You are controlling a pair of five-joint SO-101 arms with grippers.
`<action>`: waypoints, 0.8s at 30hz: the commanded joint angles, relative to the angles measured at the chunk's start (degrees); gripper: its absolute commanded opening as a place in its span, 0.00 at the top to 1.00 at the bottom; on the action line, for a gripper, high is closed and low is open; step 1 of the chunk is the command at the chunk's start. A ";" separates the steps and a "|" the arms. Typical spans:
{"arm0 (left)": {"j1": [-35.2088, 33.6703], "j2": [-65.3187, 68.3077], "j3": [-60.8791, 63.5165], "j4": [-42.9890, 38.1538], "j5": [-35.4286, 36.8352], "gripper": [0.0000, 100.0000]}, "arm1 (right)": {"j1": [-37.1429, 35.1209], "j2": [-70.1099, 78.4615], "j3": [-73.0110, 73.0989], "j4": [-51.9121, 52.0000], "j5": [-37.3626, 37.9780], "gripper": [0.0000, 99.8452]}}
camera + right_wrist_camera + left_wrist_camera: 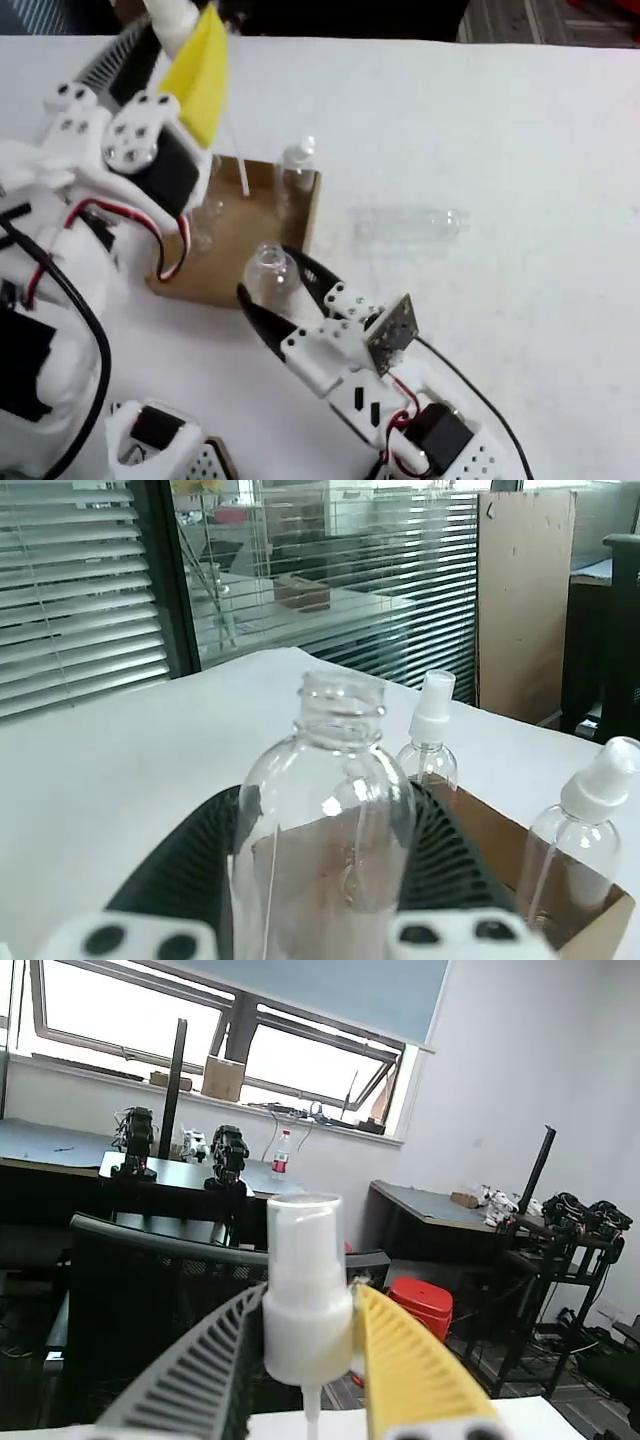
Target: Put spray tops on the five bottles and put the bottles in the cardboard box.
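An uncapped clear bottle (268,272) (330,810) stands upright at the front edge of the cardboard box (245,250) (500,825), with my right gripper (272,290) (325,890) shut on it between black fingers. My left gripper (188,30) (308,1345) is raised over the box's far left and is shut on a white spray top (305,1290). The top's thin dip tube (241,176) hangs down toward the box. Inside the box stand three capped bottles (297,172) (205,222) (430,742) (583,830). Another clear bottle (408,225) lies on its side on the table, right of the box.
The white table (500,130) stretches wide to the right and behind the box. The left arm's white body and cables (60,260) crowd the left side. A motor block (160,440) sits at the front left edge.
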 commanded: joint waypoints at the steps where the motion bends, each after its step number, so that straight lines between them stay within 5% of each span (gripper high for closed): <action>1: 0.92 -8.40 11.78 -7.21 0.79 0.98 | -0.22 0.04 -0.70 -1.63 -0.26 0.98; 5: 1.98 -16.40 23.12 -13.10 0.79 0.98 | -0.22 0.04 -0.62 -1.54 -0.26 0.98; 24: 6.46 -31.69 40.70 -13.10 0.97 0.98 | -0.22 0.04 -0.44 -1.19 -0.26 0.98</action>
